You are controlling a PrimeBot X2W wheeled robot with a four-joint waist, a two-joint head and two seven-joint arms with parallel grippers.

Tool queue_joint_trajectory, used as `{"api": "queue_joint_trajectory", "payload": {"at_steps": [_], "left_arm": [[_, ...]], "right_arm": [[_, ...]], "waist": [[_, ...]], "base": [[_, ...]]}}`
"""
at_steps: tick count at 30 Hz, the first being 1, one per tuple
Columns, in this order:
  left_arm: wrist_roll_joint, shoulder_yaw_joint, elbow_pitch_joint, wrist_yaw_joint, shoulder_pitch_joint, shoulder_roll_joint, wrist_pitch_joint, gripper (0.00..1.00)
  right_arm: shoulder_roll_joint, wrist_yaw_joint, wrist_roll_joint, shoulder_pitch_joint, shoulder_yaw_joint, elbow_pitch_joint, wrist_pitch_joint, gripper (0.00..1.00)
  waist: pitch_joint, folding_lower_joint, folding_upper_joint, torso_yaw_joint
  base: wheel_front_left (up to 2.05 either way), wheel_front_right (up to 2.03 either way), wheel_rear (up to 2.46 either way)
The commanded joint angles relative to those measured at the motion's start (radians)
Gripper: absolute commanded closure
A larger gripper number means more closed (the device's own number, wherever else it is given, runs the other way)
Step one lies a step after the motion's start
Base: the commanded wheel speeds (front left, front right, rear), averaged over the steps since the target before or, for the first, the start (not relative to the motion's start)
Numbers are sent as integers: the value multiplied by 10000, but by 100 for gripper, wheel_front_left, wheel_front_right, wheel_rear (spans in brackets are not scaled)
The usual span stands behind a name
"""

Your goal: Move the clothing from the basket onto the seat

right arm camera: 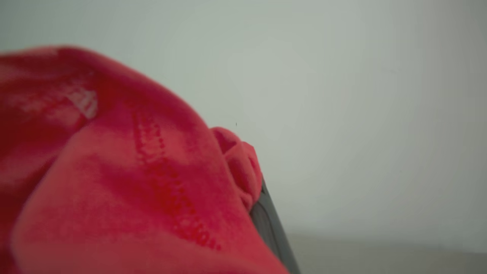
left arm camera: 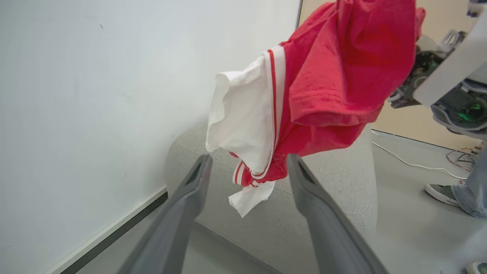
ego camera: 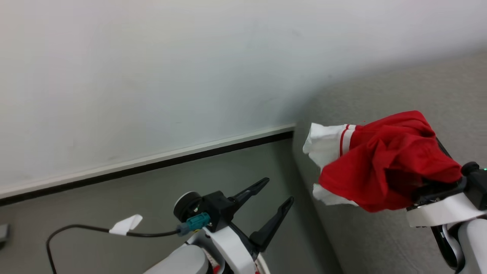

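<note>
**Item 1: the clothing** (ego camera: 384,163). One bright red garment with a white panel and thin red-and-white stripe trim, bunched and crumpled. It is held up in the air, draped over the right gripper (right arm camera: 255,198) and hanging down from it. The white panel sticks out on the side nearer the wall. A small white tail (left arm camera: 249,198) is the lowest part. The garment hangs over the rounded end of the seat and looks clear of the cushion.

**Item 2: right gripper.** Jaws closed tight on the clothing. A small red fold is pinched at the tip of the one dark finger (right arm camera: 272,228) that shows, and the rest of the gripper is buried under cloth. The pale forearm and black wrist housing come in from the right side.

**Item 3: left gripper** (ego camera: 278,189). Jaws spread wide with nothing between them. It is to the left of the garment and apart from it, over bare floor, with its fingers pointing towards the hanging cloth.

**Item 4: the seat** (ego camera: 399,87). A large grey woven sofa with a stitched seam round its curved end, set close against the wall.

**Item 5: surroundings.**
- White wall (ego camera: 152,57) with a dark skirting strip (ego camera: 152,161) at its foot.
- Grey floor (ego camera: 114,198).
- Black cable (ego camera: 76,228) carrying a white tag (ego camera: 125,224), plugged into a teal connector (ego camera: 198,222) at the left wrist.
- Thin white cord (left arm camera: 411,161) lying on the floor.
- A person's shoe (left arm camera: 441,192) beyond the sofa, with a blue trouser leg (left arm camera: 471,190) above it.
</note>
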Motion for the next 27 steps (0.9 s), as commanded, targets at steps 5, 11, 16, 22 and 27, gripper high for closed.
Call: {"api": "queue_joint_trajectory", "payload": {"at_steps": [5,11,16,22,27], "left_arm": [[260,108,-119,-21,13,227,-97,0],[575,206,-271,-91,58,398,-176,0],[732,234,-435,-148,-50,484,-173,0],[925,217,-741,-280,-395,803,-20,0],[1010,350,-1276,-269,-773,1260,251,0]], "right_arm": [[128,-21,-20,472,-325,-769,-29,100],[452,-21,750,744,-506,-1379,-29,100],[492,-21,974,544,-685,-1643,-29,100],[400,-21,1108,-468,-1329,-1947,-31,100],[37,-21,1371,-1638,-2291,-1923,-29,100]], "waist": [[366,-1,-1,-1427],[687,-1,-1,-2032],[1087,-1,-1,-2139],[2029,-1,-1,-1868],[3191,-1,-1,-1359]], "base": [[0,0,0],[0,0,0],[0,0,0],[0,0,0],[0,0,0]]}}
